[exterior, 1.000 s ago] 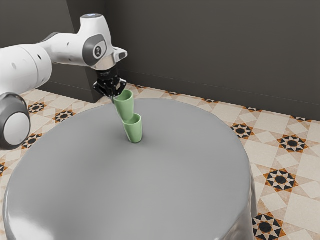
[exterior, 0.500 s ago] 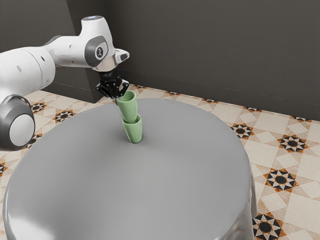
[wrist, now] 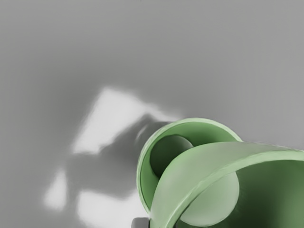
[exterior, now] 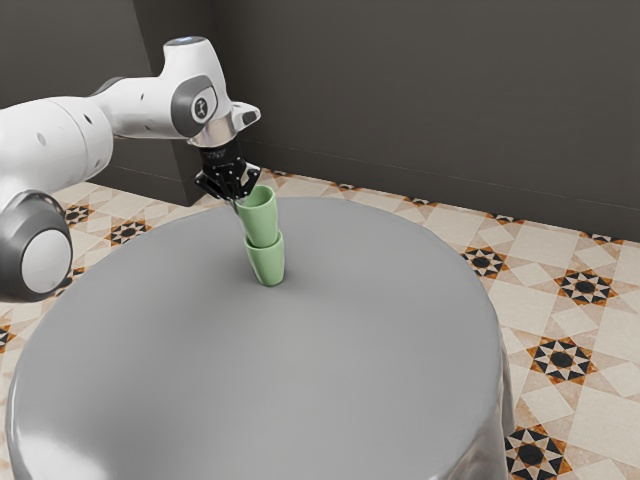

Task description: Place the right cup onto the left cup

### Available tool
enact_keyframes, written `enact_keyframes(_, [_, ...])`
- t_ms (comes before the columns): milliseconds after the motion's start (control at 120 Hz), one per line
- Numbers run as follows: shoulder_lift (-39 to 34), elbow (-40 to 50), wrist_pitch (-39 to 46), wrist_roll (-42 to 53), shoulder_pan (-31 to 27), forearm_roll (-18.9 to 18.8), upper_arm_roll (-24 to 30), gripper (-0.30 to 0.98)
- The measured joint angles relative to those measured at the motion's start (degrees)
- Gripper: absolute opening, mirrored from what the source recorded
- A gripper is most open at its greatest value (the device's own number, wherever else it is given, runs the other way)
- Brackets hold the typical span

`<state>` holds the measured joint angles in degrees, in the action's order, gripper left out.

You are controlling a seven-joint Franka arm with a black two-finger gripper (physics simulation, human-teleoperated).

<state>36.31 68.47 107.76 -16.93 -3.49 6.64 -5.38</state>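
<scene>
Cups (exterior: 259,219), two green, one gripper (exterior: 239,200); one table (exterior: 350,350)

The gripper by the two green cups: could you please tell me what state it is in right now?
Gripper: closed on the wall of the upper green cup, near its rim, holding it above the lower green cup.

From my station I had a round table (exterior: 330,370) in the exterior view, dressed in a smooth grey cover that hung in folds over the edge at the exterior view's right. A glossy highlight sat near the exterior view's lower left corner. One green cup (exterior: 268,266) stood upright directly on the cover, nearer the far edge than the near one. In the wrist view I saw bright patches and a soft shadow beside it.
</scene>
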Motion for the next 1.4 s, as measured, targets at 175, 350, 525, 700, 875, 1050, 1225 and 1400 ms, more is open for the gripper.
enact_keyframes(175, [0.31,-0.22,0.24,0.2,-0.43,0.04,-0.01,-0.1])
enact_keyframes(350, [0.58,0.31,0.55,0.27,-0.47,0.73,0.09,0.08])
enact_keyframes(525, [-0.53,0.55,0.63,0.07,-0.37,1.7,0.17,0.41])
enact_keyframes(700, [-7.65,5.12,0.27,0.06,0.42,1.92,0.19,0.57])
enact_keyframes(875, [-15.94,9.74,-1.52,0.1,3.35,0.63,0.2,0.63])
enact_keyframes(1050, [-23.55,14.55,-2.58,0.76,5.63,-5.59,0.55,0.66])
enact_keyframes(1225, [-32.54,24.46,-2.88,1.74,6.08,-8.25,0.6,0.68])
enact_keyframes(1400, [-38.27,30.94,-2.79,2.42,6.12,-8.96,0.63,0.68])
